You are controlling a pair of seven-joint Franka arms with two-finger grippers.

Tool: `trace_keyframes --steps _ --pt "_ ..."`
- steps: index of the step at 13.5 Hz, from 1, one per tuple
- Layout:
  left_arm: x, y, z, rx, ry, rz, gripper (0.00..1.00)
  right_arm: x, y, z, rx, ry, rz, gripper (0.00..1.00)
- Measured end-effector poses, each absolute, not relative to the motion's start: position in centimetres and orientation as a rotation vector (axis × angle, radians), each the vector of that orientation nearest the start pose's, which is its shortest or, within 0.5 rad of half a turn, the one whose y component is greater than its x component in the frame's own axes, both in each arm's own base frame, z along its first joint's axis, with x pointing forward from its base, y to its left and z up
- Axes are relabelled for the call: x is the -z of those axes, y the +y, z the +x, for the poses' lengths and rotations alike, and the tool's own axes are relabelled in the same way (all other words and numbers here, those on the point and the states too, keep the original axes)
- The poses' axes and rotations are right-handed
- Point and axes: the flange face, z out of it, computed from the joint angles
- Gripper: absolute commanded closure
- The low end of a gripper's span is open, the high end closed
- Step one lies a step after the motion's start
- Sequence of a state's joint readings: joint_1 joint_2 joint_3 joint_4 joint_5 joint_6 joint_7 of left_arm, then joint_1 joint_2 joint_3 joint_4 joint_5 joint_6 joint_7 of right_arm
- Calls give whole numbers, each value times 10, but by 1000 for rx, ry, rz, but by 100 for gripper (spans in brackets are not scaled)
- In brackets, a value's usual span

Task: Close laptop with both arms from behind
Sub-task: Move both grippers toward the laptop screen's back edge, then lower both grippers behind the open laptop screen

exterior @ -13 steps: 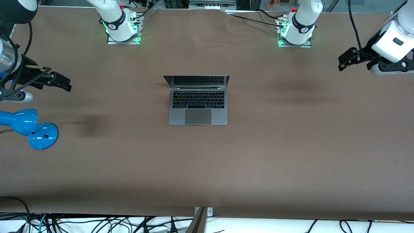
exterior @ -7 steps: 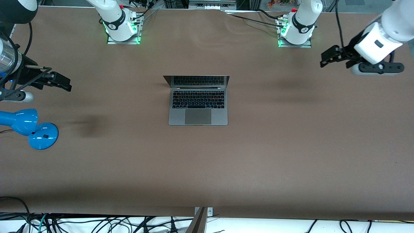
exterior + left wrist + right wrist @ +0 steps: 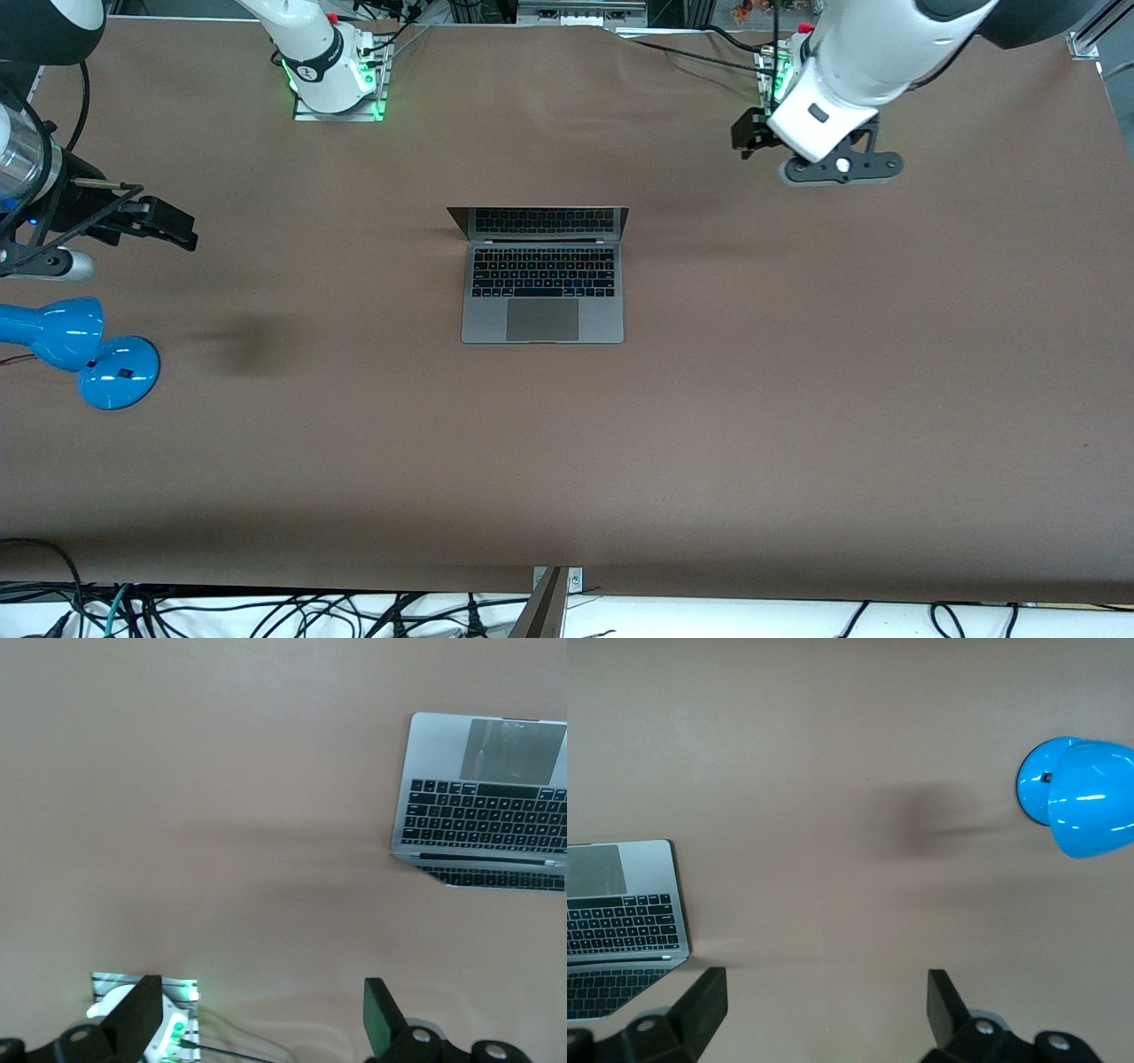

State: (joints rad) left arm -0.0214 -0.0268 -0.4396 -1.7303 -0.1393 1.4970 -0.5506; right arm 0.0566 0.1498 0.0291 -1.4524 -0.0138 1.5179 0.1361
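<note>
The laptop lies open at the middle of the table, its lid tilted up on the side toward the robots' bases. It also shows in the left wrist view and the right wrist view. My left gripper is open and empty, up over the table beside the left arm's base, apart from the laptop; its fingers stand wide. My right gripper is open and empty over the right arm's end of the table; its fingers stand wide.
A blue desk lamp stands at the right arm's end of the table, also in the right wrist view. The right arm's base has green lights. Cables hang along the table's front edge.
My left arm has swung in from the table's end toward its own base and the laptop. The right arm and the laptop have not moved.
</note>
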Motion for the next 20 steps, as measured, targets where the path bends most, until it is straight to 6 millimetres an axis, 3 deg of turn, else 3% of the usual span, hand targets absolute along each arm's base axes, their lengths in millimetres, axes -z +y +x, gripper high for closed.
trace_keyframes --steps 2,5,9,11,12,14,16,17,20 --pt "-552 -267 467 -379 -167 -3129 0 -570 65 592 -236 42 -3111 0" --pt "-539 -295 462 -389 -214 -3123 0 -539 109 591 -390 -40 -3000 0" --pt "-501 -338 456 -507 -272 -3127 1 -503 191 579 -540 -215 -2931 0" --pt "-478 -354 458 -567 -291 -3127 6 -484 230 567 -628 -300 -2916 0" --pt "-467 -363 457 -588 -310 -3123 14 -476 244 562 -663 -319 -2911 1" --pt "-450 -382 453 -614 -353 -3114 51 -469 260 553 -742 -294 -2878 8" --pt "-439 -393 448 -640 -358 -3103 90 -469 267 546 -803 -248 -2827 21" --pt "-436 -394 448 -650 -357 -3100 100 -468 272 544 -825 -240 -2803 33" --pt "-425 -400 446 -735 -367 -3098 100 -448 306 531 -916 -237 -2764 62"
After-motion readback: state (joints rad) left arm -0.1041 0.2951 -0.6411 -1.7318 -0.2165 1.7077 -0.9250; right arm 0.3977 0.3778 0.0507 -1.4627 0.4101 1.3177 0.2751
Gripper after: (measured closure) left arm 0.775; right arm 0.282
